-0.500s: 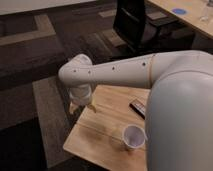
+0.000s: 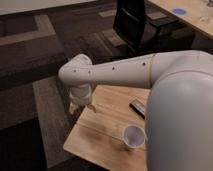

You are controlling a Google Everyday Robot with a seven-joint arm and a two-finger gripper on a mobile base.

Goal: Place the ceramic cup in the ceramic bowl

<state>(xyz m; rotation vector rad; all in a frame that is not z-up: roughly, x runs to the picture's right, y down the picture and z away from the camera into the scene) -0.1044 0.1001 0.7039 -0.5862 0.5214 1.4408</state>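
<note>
We find the gripper (image 2: 83, 107) hanging below the wrist over the far left corner of the wooden table (image 2: 100, 136), its fingers spread and grasping nothing. The ceramic cup (image 2: 133, 136) stands upright on the table's near right part, well apart from the gripper. A dark flat object (image 2: 138, 106) lies beyond the cup. A black chair (image 2: 132, 22) stands behind, beside a desk bearing a blue round item (image 2: 178, 11) we cannot identify.

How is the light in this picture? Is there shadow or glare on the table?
Camera view: soft, even light, no hard glare; the arm looks bright; a faint shadow lies on the table near the claw, which hangs at its left edge; the carpet is dark.
</note>
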